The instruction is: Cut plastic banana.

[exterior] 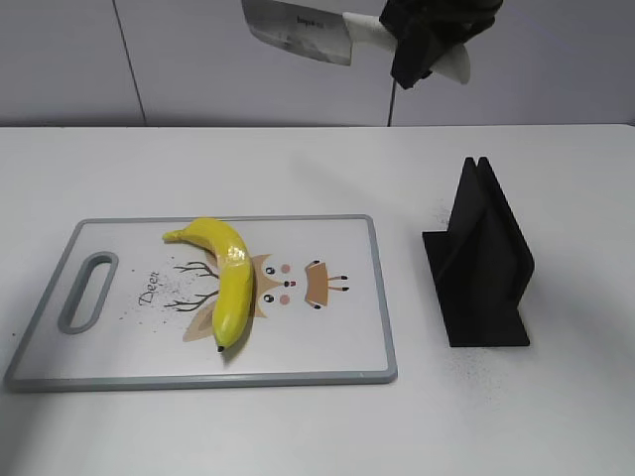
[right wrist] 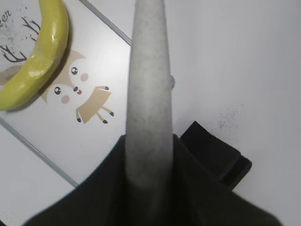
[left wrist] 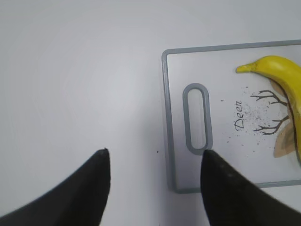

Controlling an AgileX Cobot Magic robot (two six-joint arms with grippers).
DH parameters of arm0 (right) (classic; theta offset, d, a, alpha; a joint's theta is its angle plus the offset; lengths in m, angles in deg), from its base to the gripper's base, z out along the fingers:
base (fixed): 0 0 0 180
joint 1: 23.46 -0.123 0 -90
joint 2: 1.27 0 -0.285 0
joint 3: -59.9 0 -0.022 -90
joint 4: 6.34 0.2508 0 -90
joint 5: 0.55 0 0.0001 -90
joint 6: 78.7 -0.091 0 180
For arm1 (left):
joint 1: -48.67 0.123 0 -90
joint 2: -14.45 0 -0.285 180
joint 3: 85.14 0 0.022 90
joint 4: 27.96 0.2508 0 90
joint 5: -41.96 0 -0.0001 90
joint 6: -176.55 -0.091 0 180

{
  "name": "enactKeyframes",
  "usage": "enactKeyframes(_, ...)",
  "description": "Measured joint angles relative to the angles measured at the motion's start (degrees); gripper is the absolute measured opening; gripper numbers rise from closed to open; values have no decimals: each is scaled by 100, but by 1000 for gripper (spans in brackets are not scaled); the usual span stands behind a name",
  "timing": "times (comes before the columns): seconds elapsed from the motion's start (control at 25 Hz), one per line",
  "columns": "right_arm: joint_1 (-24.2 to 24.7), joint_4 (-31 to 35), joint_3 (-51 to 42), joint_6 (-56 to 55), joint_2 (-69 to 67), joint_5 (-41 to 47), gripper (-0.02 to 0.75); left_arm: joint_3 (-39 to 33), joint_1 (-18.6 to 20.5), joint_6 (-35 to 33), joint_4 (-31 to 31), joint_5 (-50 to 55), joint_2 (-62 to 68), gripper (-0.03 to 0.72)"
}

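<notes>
My right gripper (exterior: 429, 50) is clamping the white handle of the knife (exterior: 327, 32), with the dark fingers (right wrist: 197, 183) pressing against both sides of that pale grip as the right wrist view is showing it running up the middle of the picture. I am holding the knife high above the white table (exterior: 516, 416), its broad steel blade pointing to the left in the exterior view and its handle end sticking out past my gripper on the right. My left gripper (left wrist: 153, 162) is hanging spread apart with nothing between its two dark fingertips (left wrist: 101, 162), hovering over bare table just beside the handle end of the cutting board (exterior: 347, 337). That board is lying flat on the table, white with a grey rim, a grey slotted grip hole (left wrist: 196, 118) at its left end, the word "Deer" and a cartoon deer printed on it. The plastic banana (exterior: 226, 278) is resting on the board, at about the board's middle and over the deer print, its stem end pointing toward the far left and its dark tip pointing toward the near edge. It is lying whole, well below and to the left of the blade. To the right of the board, apart from it, a black knife stand (exterior: 481, 258) is standing on the table.
</notes>
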Motion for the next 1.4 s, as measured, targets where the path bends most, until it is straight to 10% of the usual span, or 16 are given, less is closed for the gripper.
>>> enactKeyframes(0.64,76,-1520,-2753,-3255,2079,-681,162,-3223,57,84,286,-199,-3431,589)
enactKeyframes(1.4,221,-1147,-4854,-4062,2635,-2128,162,-5194,57,100,285,-562,-8338,588)
